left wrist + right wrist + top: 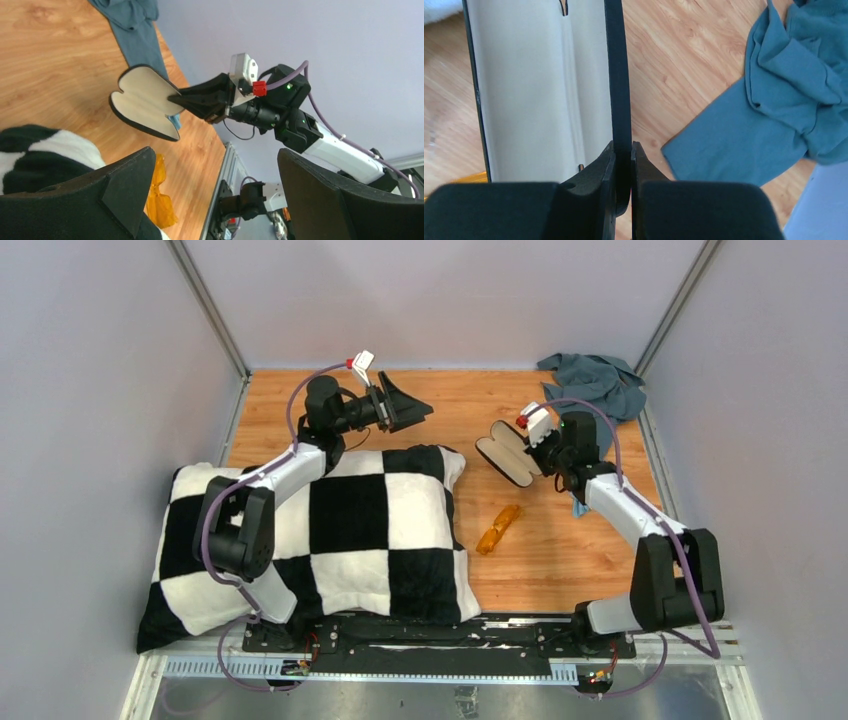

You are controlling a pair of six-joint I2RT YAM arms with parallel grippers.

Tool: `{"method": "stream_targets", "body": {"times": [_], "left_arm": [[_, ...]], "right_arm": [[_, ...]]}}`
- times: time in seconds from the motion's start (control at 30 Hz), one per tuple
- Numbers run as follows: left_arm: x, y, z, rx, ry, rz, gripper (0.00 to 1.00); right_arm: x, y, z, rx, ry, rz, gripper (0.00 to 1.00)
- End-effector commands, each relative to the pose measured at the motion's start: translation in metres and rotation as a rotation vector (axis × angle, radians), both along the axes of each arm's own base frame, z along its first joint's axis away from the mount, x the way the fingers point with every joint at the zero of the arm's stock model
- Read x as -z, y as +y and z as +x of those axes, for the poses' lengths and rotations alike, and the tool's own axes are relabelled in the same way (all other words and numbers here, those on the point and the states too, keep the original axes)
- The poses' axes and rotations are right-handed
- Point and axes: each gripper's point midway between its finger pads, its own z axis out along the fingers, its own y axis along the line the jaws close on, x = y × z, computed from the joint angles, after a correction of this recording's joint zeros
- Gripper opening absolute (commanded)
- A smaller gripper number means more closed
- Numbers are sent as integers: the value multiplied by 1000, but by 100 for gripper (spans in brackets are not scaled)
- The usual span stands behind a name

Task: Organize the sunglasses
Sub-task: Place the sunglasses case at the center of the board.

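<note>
**Item 1. Right gripper** (528, 452): fingers closed tight on the black rim of the open, oblong black case with beige lining (505, 461). In the right wrist view the rim runs straight up from between the fingers (606, 172). The beige lining (539, 90) lies to their left.

**Item 2. Left gripper** (408, 402): fingers spread wide apart, holding nothing, and raised over the wooden table (560, 560) beyond the far edge of the black-and-white checkered pillow (330, 530). It points towards the right gripper and the case.

**Item 3. Sunglasses**, folded, translucent amber-orange frame and lenses (498, 528): lying on the table nearer the arm bases than the right gripper, apart from the case, close to the pillow's right edge. In the left wrist view they show beside the left gripper's lower finger (160, 200).

**Item 4. Crumpled blue-grey cloth** (595, 380): in the far corner of the table, beyond and to the right of the right gripper.
</note>
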Motion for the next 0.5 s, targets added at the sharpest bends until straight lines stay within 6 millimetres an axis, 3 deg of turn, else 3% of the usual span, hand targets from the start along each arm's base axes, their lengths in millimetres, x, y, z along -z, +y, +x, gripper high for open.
{"method": "stream_targets", "body": {"times": [0.0, 0.13, 0.3, 0.47], "left_arm": [[-3, -9, -24, 47, -11, 25, 100], [-20, -20, -47, 112, -49, 13, 100], [-32, -23, -60, 129, -77, 1, 100], [-34, -26, -60, 153, -79, 1, 100]], "right_arm": [[-8, 12, 27, -169, -143, -145, 0], [19, 15, 31, -208, -71, -185, 2], [39, 16, 34, -214, -65, -278, 4], [48, 10, 38, -183, -71, -322, 24]]}}
